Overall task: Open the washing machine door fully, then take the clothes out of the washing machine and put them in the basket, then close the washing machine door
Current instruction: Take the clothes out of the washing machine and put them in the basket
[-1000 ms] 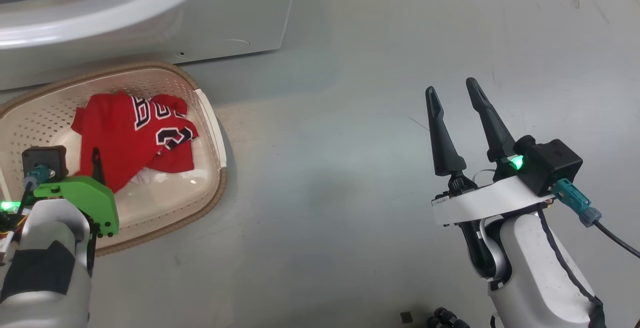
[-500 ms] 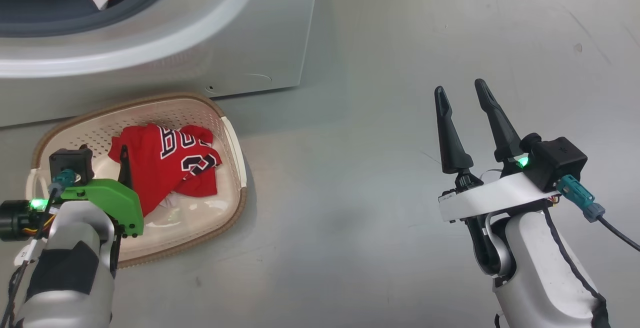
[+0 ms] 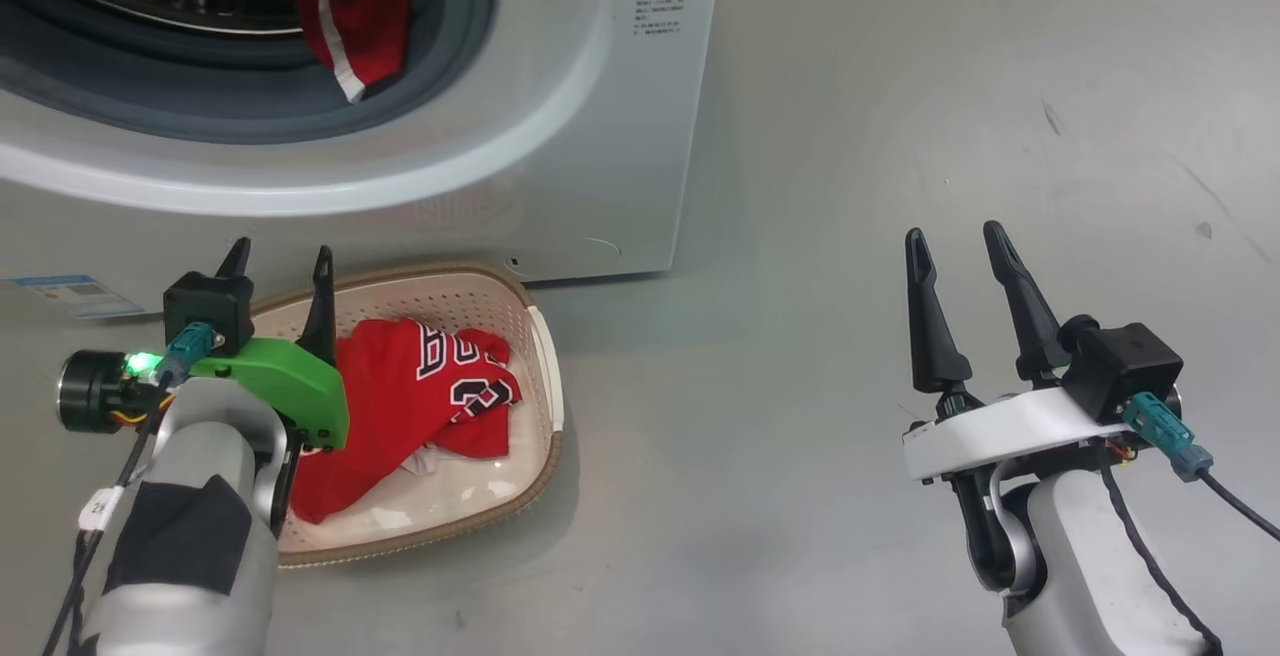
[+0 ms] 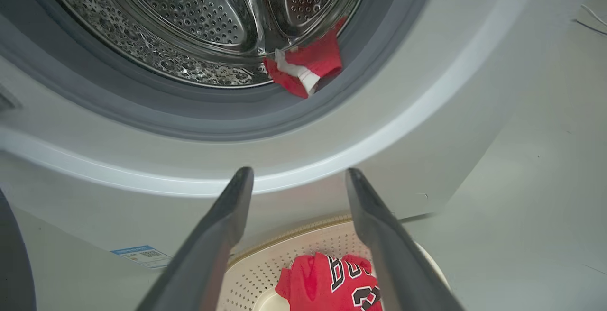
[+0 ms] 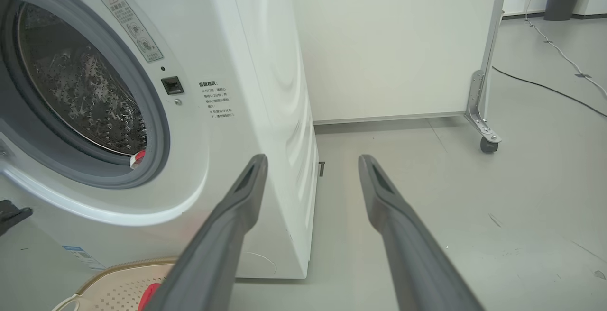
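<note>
The white washing machine (image 3: 600, 136) stands with its round opening uncovered; its door's edge shows at the left of the left wrist view. Red clothes (image 3: 360, 16) with white trim hang over the grey seal at the drum's lower right edge, also seen as red clothes (image 4: 308, 62) in the left wrist view. On the floor before the machine, the cream basket (image 3: 545, 356) holds a red jersey (image 3: 420, 396). My left gripper (image 3: 280, 254) is open above the basket's far left rim, pointing at the machine's front (image 4: 298, 173). Out over bare floor to the right, my right gripper (image 3: 955, 236) is open and empty (image 5: 314, 161).
A blue label (image 3: 65, 294) sits low on the machine's front. A white panel on castors (image 5: 393, 41) stands behind the machine's right side, with a cable (image 5: 545, 88) on the floor and a dark bin (image 5: 562, 3) beyond. Grey floor (image 3: 800, 336) lies open right of the basket.
The head camera has tilted up, bringing the drum opening into view. My left gripper has lifted from over the jersey in the basket toward the machine's front. The right gripper has risen and turned a little.
</note>
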Motion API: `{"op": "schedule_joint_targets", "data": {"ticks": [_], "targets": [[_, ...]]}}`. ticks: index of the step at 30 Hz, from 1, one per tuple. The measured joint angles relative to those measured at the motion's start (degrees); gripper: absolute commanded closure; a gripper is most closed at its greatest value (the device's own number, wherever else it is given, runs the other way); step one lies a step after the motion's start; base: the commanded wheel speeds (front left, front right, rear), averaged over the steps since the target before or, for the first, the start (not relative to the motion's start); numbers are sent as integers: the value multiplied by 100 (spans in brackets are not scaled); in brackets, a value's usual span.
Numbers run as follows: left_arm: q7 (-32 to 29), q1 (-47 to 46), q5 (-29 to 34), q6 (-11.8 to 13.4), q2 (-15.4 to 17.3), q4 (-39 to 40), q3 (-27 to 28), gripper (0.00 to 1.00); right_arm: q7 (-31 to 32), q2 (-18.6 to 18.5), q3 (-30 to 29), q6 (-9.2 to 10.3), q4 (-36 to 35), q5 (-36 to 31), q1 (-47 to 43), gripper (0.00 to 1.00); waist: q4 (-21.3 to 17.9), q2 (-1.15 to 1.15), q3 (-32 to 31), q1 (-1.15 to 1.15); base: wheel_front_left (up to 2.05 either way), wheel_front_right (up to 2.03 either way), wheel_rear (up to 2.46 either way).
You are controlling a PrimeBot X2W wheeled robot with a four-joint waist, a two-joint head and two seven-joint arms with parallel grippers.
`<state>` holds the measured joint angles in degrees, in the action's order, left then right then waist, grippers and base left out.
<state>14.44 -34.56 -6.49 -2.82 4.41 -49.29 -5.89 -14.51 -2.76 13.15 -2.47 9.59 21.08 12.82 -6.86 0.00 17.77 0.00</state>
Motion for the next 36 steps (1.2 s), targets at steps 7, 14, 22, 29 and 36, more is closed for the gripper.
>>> {"op": "schedule_joint_targets", "data": {"ticks": [7, 14, 22, 29, 36], "targets": [[0, 498, -20, 1, -58, 668, 55, 0, 0, 0, -27, -45, 63, 1, -259, 0, 277, 0, -463, 0, 0, 0, 0], [0, 1009, -115, 10, -135, 1293, 136, 0, 0, 1, -71, -52, 93, 1, -516, 0, 479, 0, -907, 0, 0, 0, 0], [0, 1629, -132, 15, -153, 1845, 130, 0, 0, 2, -49, -99, 109, 1, -781, 0, 601, 0, -1309, 0, 0, 0, 0], [0, 2108, -163, 86, -169, 2252, 141, 0, 0, 7, -26, -100, 96, 1, -919, 0, 620, 0, -1509, 0, 0, 0, 0], [0, 2362, -209, 110, -176, 2525, 141, 0, 0, 7, -23, -100, 68, 0, -979, 0, 611, 0, -1533, 0, 0, 0, 0]]}}
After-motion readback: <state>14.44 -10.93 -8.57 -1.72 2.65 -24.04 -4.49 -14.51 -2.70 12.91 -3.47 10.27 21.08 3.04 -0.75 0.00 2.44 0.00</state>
